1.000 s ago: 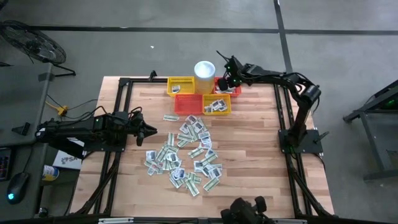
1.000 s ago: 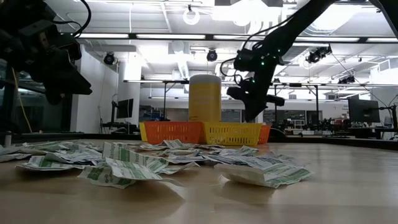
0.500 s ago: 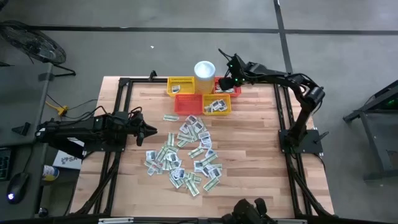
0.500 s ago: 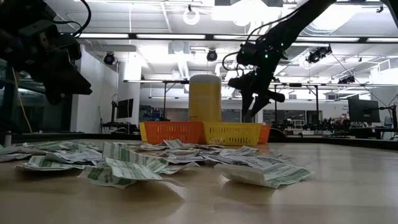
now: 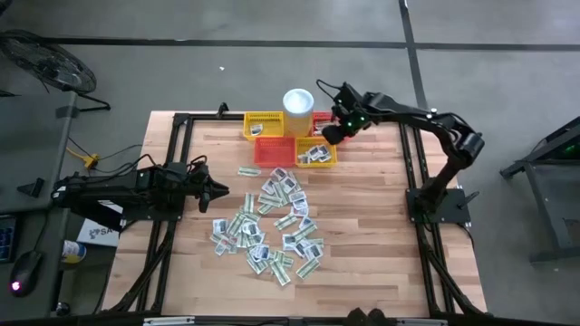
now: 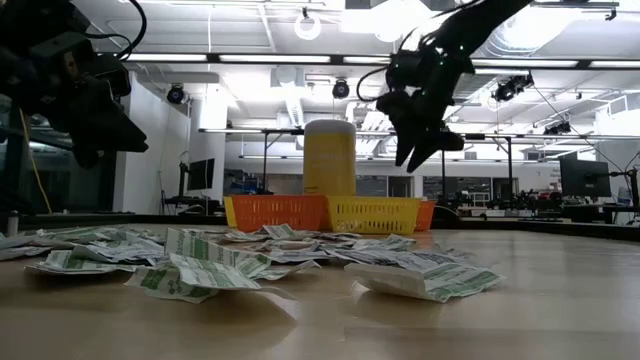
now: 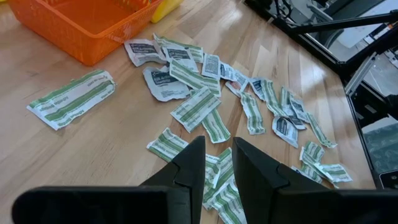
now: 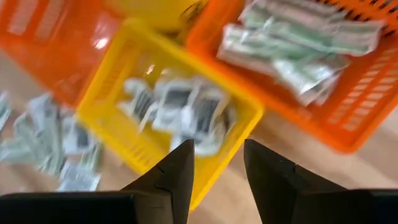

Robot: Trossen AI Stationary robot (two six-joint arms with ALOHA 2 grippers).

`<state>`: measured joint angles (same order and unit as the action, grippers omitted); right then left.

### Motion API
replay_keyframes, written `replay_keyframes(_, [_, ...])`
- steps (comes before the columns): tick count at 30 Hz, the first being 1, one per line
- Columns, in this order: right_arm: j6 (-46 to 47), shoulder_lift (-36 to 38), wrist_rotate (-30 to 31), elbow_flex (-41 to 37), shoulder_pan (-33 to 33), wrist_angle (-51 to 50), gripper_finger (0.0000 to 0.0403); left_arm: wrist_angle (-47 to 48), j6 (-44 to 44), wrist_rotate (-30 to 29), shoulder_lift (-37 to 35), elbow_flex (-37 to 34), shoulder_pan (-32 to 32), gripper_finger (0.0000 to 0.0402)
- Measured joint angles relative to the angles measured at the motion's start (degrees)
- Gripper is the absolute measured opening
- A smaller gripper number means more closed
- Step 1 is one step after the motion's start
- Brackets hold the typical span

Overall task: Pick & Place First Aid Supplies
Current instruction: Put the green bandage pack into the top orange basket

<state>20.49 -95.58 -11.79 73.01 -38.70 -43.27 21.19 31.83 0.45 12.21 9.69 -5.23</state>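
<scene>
The first aid supplies (image 5: pixel 272 222) lie as a loose heap of several small white, grey and green sachets on the middle of the wooden table; they also show in the left wrist view (image 7: pixel 205 99). More sachets lie in a yellow basket (image 8: pixel 180 112) and in a red-orange basket (image 8: pixel 298 56). My right gripper (image 5: pixel 328 136) hangs open and empty above these baskets at the table's far side, fingers (image 8: pixel 180 168) slanting down. My left gripper (image 5: pixel 222 191) waits at the table's left, a little above the wood and left of the heap, with a narrow gap between its fingers (image 7: pixel 193 162).
Several mesh baskets stand together at the far edge: a yellow one (image 5: pixel 263 125), a red-orange one (image 5: pixel 274 151), a yellow one (image 5: pixel 314 154) and a red one behind it. A tall yellow tub with a white lid (image 5: pixel 298 101) stands among them. Bare wood lies right of the heap.
My right gripper has opened over the far baskets and risen away from them. It has also tipped and turned at the wrist and drifted a little toward the table's near edge.
</scene>
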Motion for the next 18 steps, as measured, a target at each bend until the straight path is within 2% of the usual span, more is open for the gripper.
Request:
replay_keyframes(7, [-2.21, 2.94, -5.70, 0.00, 6.74, -6.06, 0.0134, -0.02, 0.00, 0.00, 0.00, 0.00, 0.02, 0.0080])
replay_keyframes(14, [-2.30, 3.57, -4.93, 0.00, 18.64, -10.89, 0.0134, -0.01, 0.01, 0.00, 0.01, 0.00, 0.01, 0.0080])
replay_keyframes(18, [0.44, 3.57, -0.44, 0.00, 26.09, -9.92, 0.0134, -0.02, 0.00, 0.00, 0.02, 0.00, 0.00, 0.0080])
